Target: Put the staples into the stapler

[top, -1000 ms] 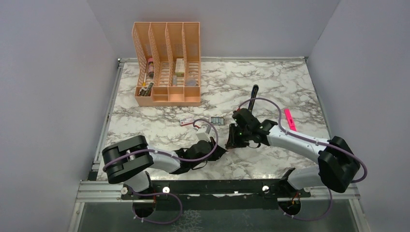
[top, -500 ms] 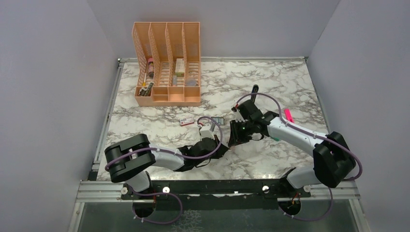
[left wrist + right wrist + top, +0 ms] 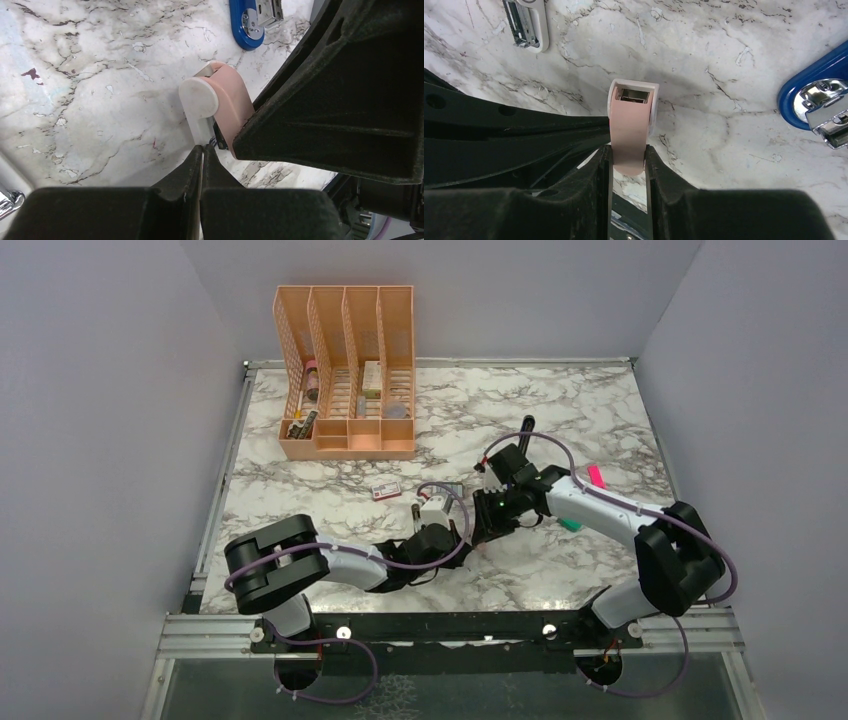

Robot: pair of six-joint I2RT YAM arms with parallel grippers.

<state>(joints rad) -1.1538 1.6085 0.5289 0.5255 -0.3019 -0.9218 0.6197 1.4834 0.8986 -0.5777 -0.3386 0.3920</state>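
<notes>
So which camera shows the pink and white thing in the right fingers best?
The right wrist view: the pink and white object is clamped between the right fingers, its open white end facing the camera. The left wrist view shows its side, partly behind a finger. Overhead, it is lost among the arms.

The white, grey-veined marble counter (image 3: 600,400) carries a peach desk organiser (image 3: 350,448) at its back left corner. Nearer the middle the small reddish staples box (image 3: 386,490) lies flat, well apart from the organiser. Toward the right edge lies a pink highlighter (image 3: 597,476), with a teal block (image 3: 567,525) near it, both partly hidden. The blue stapler (image 3: 247,41) rests on the marble, and a slim dark object (image 3: 527,428) sits further back.
</notes>
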